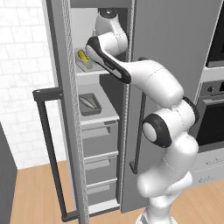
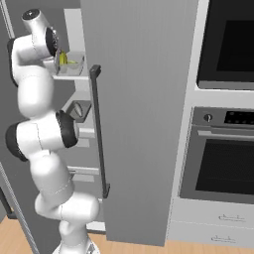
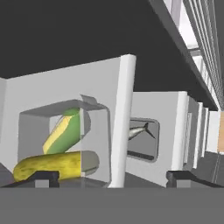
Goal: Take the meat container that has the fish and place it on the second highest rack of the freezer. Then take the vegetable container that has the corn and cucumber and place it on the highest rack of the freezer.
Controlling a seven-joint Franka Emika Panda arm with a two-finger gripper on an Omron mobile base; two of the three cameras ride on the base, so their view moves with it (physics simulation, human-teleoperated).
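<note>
The freezer [image 1: 103, 144] stands open. On its top shelf rests the light-grey vegetable container [image 1: 86, 64] [image 2: 72, 68] with the yellow corn [image 1: 82, 54] [image 3: 48, 164] and the green cucumber [image 3: 69, 131]. One shelf lower lies the dark-grey meat container [image 1: 90, 105] [image 2: 80, 110] [image 3: 142, 151] holding the silver fish [image 1: 86, 103] [image 3: 139, 129]. My arm reaches into the top shelf space. In the hand view my gripper [image 3: 113, 177] is open, its fingertips [image 3: 46, 177] wide apart just short of the vegetable container, holding nothing. The view is rolled, so the shelf edge [image 3: 123, 122] runs upright.
The open freezer door with its black bar handle [image 1: 49, 144] stands to the left of the shelves. Grey drawers [image 1: 101, 170] sit below the fish shelf. A tall grey panel with a dark handle [image 2: 99, 134] borders the right side, and beyond it is a black-windowed oven [image 2: 223, 163].
</note>
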